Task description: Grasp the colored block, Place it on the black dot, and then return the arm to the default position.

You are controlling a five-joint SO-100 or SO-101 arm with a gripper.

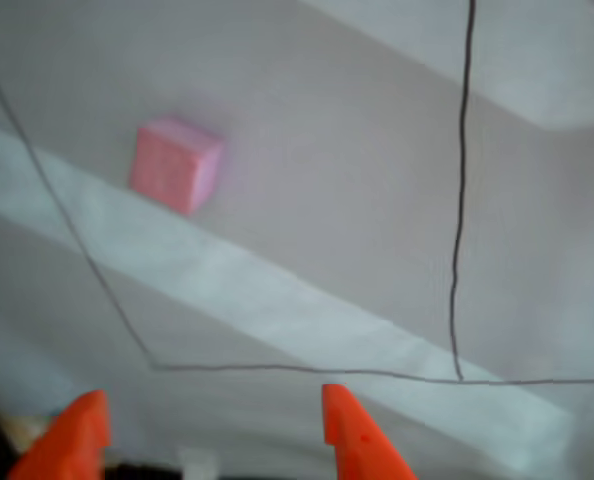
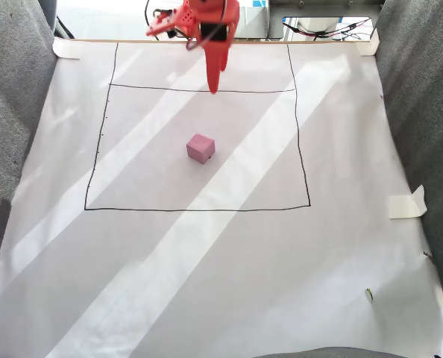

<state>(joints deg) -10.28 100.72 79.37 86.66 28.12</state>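
Note:
The colored block (image 2: pixel 200 148), a pale pink foam cube, sits on the white paper inside the drawn square; in the other view the block (image 1: pixel 175 165) lies at the upper left. My orange gripper (image 2: pixel 213 88) hangs at the far edge of the square, well behind the cube, pointing down. In the other view the gripper (image 1: pixel 210 392) shows as two orange fingertips (image 1: pixel 87 425) set wide apart at the bottom edge, open and holding nothing. A small greenish mark lies on the paper at the near right, outside the square.
Thin black lines (image 2: pixel 199 209) drawn on the paper form the square. Grey fabric walls (image 2: pixel 423 89) flank both sides. A folded piece of tape (image 2: pixel 408 203) sticks up at the right edge. Cables and electronics (image 2: pixel 318 26) sit behind the arm's base.

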